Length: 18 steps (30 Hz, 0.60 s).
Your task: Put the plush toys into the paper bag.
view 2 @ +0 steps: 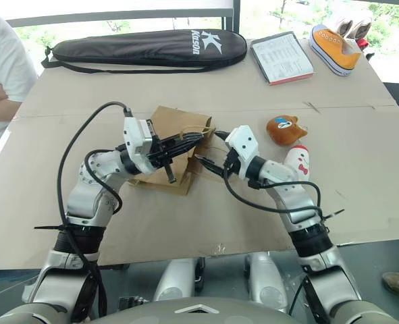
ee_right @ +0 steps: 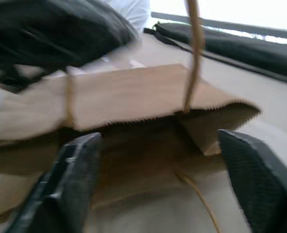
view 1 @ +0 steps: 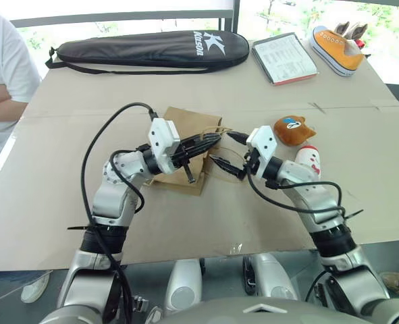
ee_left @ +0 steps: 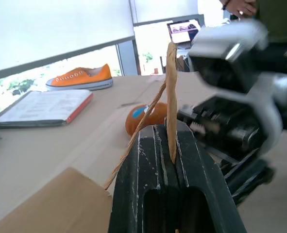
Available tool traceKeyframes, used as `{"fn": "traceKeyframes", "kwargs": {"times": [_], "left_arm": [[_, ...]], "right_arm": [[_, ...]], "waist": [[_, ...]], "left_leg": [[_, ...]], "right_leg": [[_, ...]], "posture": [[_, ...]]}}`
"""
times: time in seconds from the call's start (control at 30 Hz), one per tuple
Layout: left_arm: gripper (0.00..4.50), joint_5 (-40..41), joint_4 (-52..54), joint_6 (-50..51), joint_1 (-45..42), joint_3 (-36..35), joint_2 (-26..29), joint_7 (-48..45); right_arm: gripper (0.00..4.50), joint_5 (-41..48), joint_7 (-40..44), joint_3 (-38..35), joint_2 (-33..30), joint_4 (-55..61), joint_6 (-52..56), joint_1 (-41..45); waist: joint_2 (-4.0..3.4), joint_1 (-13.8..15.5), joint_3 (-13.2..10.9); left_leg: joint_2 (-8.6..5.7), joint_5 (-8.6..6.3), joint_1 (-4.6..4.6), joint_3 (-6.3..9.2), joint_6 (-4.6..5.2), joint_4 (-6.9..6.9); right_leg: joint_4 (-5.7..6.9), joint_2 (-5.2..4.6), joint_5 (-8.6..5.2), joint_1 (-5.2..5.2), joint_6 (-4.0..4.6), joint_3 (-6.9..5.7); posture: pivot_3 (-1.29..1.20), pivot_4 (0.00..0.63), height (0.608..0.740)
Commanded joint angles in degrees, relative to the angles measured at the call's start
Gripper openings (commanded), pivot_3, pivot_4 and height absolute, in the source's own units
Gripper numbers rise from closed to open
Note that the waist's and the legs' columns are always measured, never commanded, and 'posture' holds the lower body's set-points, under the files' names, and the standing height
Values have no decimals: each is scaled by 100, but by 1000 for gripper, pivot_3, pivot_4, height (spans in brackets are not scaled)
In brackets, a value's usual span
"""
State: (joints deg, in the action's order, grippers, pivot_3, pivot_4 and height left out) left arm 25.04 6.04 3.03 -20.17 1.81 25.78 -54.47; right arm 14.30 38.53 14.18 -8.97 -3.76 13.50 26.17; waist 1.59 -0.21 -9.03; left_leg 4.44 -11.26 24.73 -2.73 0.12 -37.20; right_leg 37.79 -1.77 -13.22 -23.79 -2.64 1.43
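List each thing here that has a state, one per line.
left gripper: shut on the paper bag's handle
right gripper: jaws open, at the bag's mouth
paper bag: lying flat, mouth slightly open
bear head: on the table, outside the bag
white chicken: outside the bag
racket case: zipped shut

Strong daylight enters through the windows behind the black racket case [view 1: 152,48], which are washed out to white. Shadows on the cardboard are soft (almost none). Both wrist pictures are blurred, the left one mostly at the right gripper and arm, the right one all over.
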Motion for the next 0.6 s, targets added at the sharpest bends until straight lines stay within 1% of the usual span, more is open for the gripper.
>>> {"fn": "traceKeyframes", "kwargs": {"times": [0.03,0.07,0.1,0.13,0.17,0.2,0.3,0.4,0.43,0.5,0.53,0.6], "left_arm": [[0,80,383,109,-41,-76,-95,250],[0,63,405,126,-48,-81,-114,290],[0,55,418,142,-54,-85,-128,317],[0,50,431,159,-55,-80,-131,326],[0,22,434,146,-49,-58,-135,325],[0,0,434,133,-44,-42,-138,326],[0,-96,438,76,-75,116,-239,356],[0,-89,484,115,-197,133,-438,539],[0,-64,504,146,-241,74,-481,630],[0,-25,544,208,-330,-133,-534,880],[0,82,580,330,-371,-266,-551,1026],[0,226,611,502,-455,-498,-533,1252]], "right_arm": [[1982,-41,300,136,157,-404,-170,309],[1731,-79,349,172,196,-532,-201,376],[1163,-98,387,184,221,-617,-224,419],[877,-103,465,220,250,-689,-230,466],[343,-118,547,264,320,-811,-278,543],[57,-135,604,288,376,-908,-320,600],[57,-350,854,582,599,-1456,-411,903],[57,-674,776,758,939,-2418,-492,1225],[57,-777,621,744,1059,-2726,-478,1310],[57,-724,254,509,1349,-3057,-108,1413],[57,-623,68,341,1509,-3106,45,1439],[57,-455,-50,135,1753,-3010,210,1410]], "waist": [[0,-7,0],[0,-16,0],[0,-23,0],[0,-30,0],[0,-35,0],[-1,-42,0],[-1,-56,-1],[-1,-57,-1],[-2,-54,-1],[-2,-56,-1],[-1,-60,-1],[-1,-65,-1]], "left_leg": [[0,0,-1,1,0,0],[0,0,-1,1,0,0],[0,0,-2,1,0,1],[0,0,-2,1,0,1],[0,0,-2,2,0,2],[0,0,-2,2,0,2],[0,0,-3,2,0,2],[1,0,-3,3,0,2],[1,0,-4,3,0,2],[1,0,0,3,-1,3],[1,0,1,2,0,3],[3,0,-2,3,-1,3]], "right_leg": [[0,0,0,0,-1,0],[0,1,0,0,-1,0],[0,1,0,0,0,0],[1,1,-3,0,5,-1],[1,1,-4,0,6,-1],[0,1,-4,0,7,-1],[1,2,-4,0,7,0],[2,4,-5,-1,8,-1],[2,4,-5,-1,8,-1],[1,3,-3,-2,5,-1],[0,3,-1,-3,2,-1],[5,4,1,-4,-2,-1]], "posture": [[0,150,740],[0,150,740],[0,150,740],[0,150,740],[0,150,740],[0,150,740],[0,150,740],[0,150,740],[0,150,740],[0,150,740],[0,150,740],[0,150,740]]}}
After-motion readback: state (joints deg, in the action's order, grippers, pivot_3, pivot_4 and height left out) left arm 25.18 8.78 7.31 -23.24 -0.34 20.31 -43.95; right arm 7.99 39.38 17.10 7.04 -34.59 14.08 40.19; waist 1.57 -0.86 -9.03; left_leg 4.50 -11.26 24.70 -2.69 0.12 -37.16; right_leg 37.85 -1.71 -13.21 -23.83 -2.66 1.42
